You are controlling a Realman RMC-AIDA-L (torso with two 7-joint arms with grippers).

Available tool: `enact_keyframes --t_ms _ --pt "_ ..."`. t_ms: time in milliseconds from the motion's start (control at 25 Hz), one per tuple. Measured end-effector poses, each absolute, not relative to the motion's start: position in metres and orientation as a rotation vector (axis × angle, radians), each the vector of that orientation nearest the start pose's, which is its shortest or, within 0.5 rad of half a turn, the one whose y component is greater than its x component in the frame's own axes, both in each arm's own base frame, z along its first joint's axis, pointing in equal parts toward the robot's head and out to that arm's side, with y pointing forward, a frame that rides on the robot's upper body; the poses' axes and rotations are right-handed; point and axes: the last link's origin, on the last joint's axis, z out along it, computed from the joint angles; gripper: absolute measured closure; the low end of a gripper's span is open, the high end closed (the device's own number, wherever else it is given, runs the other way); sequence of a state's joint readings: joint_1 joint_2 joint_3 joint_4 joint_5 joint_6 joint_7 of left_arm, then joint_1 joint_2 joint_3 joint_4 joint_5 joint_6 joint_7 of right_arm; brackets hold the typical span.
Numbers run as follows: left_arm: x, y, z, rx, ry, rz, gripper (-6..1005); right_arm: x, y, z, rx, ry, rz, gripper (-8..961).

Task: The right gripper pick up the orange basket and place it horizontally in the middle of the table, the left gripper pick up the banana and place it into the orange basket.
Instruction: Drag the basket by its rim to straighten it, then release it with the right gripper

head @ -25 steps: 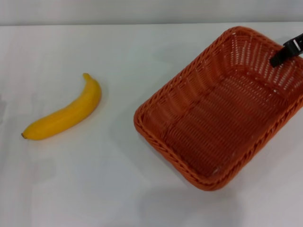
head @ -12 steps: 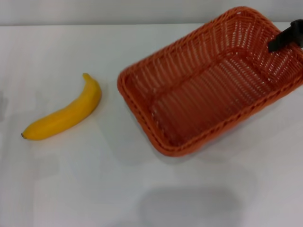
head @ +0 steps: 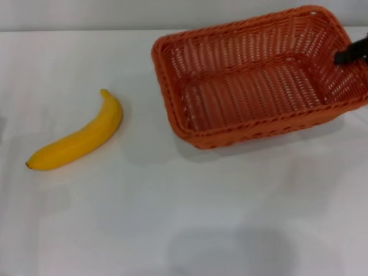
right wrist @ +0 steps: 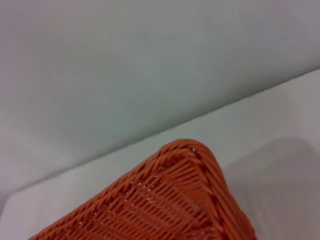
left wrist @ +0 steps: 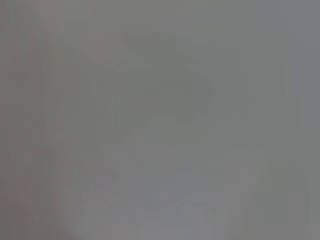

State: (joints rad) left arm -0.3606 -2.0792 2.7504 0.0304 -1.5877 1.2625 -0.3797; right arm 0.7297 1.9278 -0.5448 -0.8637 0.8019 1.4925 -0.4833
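Observation:
The orange basket lies with its long side almost across the table, at the back right in the head view. Its shadow falls in front of it, so it seems to hang slightly above the surface. My right gripper is shut on the basket's right-hand rim; one black finger shows inside the wall. A corner of the basket fills the lower part of the right wrist view. The yellow banana rests on the table at the left, well apart from the basket. My left gripper is out of view.
A pale wall runs along the table's far edge. White tabletop stretches in front of the basket and the banana. The left wrist view is only a grey blur.
The basket has swung round from a diagonal pose to nearly level, and moved toward the back of the table with my right gripper. The banana has not moved.

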Motion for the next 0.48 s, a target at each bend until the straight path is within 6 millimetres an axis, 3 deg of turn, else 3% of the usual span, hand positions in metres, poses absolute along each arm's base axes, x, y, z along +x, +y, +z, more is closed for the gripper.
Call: enact_keyframes --t_ms 200,480 --pt "-0.393 0.288 0.037 -1.216 -0.758 -0.751 108 0.247 0.398 0.091 -2.016 1.820 0.583 777" --pt "-0.396 0.289 0.044 -1.218 -0.733 -0.730 108 0.242 0.394 0.063 -2.041 1.827 0.646 778"
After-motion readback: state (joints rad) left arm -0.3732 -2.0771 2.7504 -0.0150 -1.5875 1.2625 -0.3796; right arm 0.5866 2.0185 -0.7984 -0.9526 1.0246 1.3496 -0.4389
